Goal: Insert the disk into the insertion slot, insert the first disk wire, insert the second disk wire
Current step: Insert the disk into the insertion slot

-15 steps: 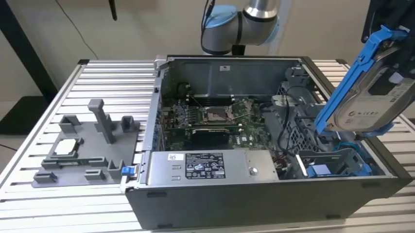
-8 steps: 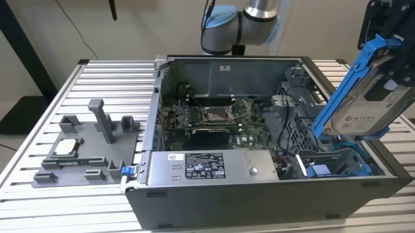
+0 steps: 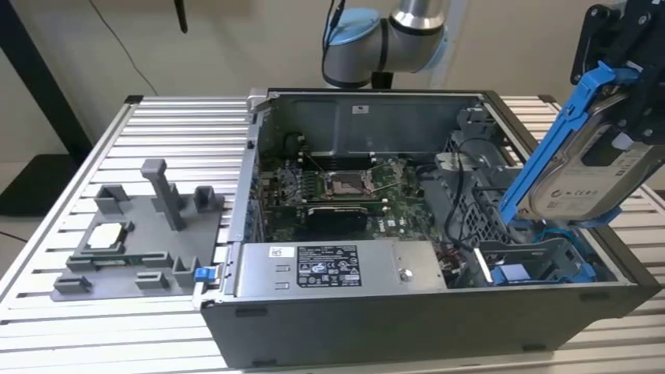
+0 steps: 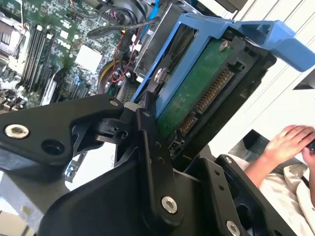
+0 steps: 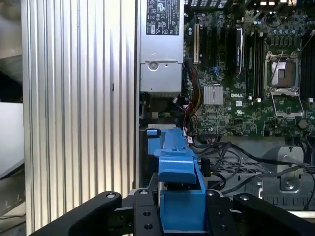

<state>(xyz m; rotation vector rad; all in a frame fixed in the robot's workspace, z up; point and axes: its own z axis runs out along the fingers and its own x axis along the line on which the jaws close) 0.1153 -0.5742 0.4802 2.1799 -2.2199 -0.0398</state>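
My gripper (image 3: 621,117) is shut on the disk (image 3: 578,181), a silver-grey drive with a white label in a bright blue carrier (image 3: 550,140). I hold it tilted, high above the open computer case, at the exterior view's right. Just below its lower end lies the insertion slot (image 3: 535,265), with blue rails and dark perforated metal. The disk is apart from the slot. The second wrist view shows the disk's green underside (image 4: 197,88) between my black fingers (image 4: 147,132). The first wrist view shows the blue carrier (image 5: 179,182) end-on. Black cables (image 5: 221,157) lie by the bay; I cannot tell which are the disk wires.
Inside the case are a long grey box with a white sticker (image 3: 332,269) and the motherboard (image 3: 332,183). A grey plastic fixture (image 3: 146,234) stands on the slatted metal table (image 3: 156,140) at the exterior view's left. A person's hand (image 4: 288,142) appears beyond the table.
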